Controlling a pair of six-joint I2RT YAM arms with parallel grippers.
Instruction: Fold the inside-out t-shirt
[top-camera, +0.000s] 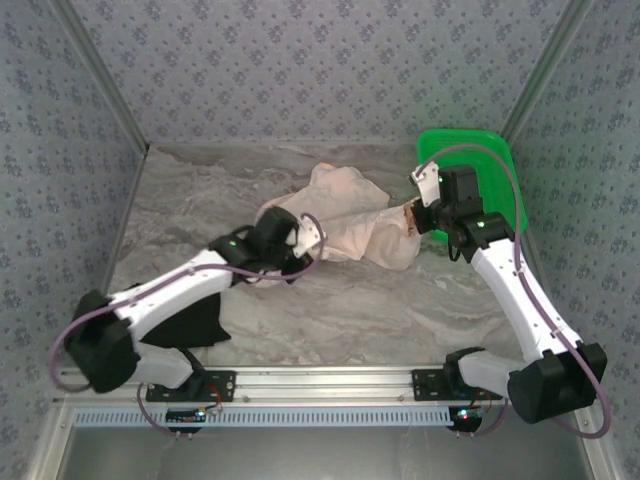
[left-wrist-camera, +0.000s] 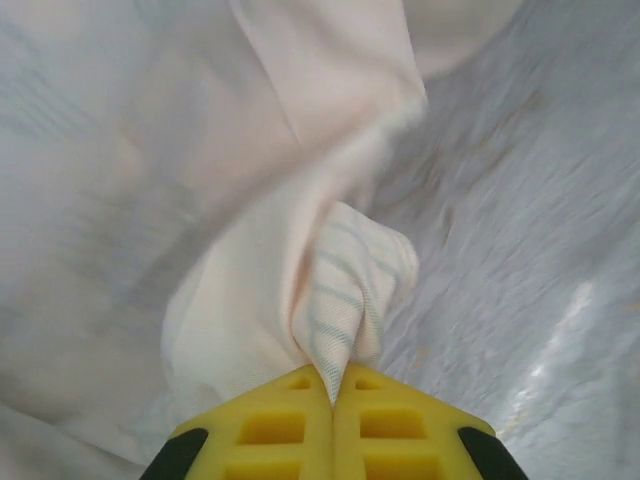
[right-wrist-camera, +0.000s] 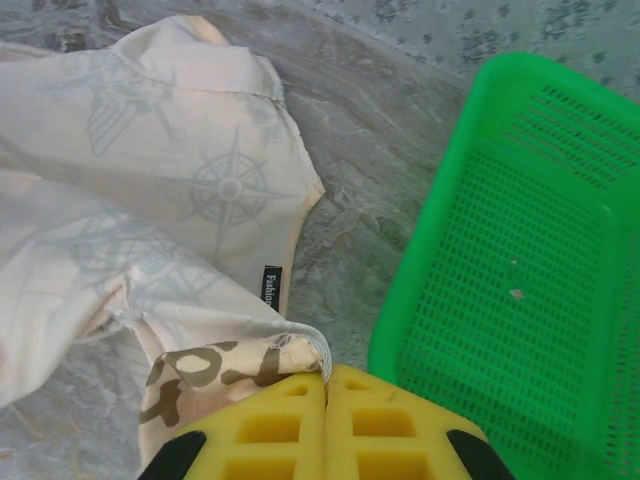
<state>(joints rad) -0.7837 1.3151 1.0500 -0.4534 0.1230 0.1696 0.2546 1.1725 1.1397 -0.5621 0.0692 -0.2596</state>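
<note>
counter (top-camera: 400, 300): grey marble, papered walls.
t-shirt (top-camera: 350, 215): bunched, pale side out.
left jaws: pinching its cloth.
right jaws: pinching its edge.
step: we should pull apart evenly.

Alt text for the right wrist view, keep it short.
The right gripper is shut on an edge of the t-shirt at bottom centre; the shirt's pale reverse, with faint compass prints and a small dark label, spreads left over the table. A green basket sits to the right.
</note>
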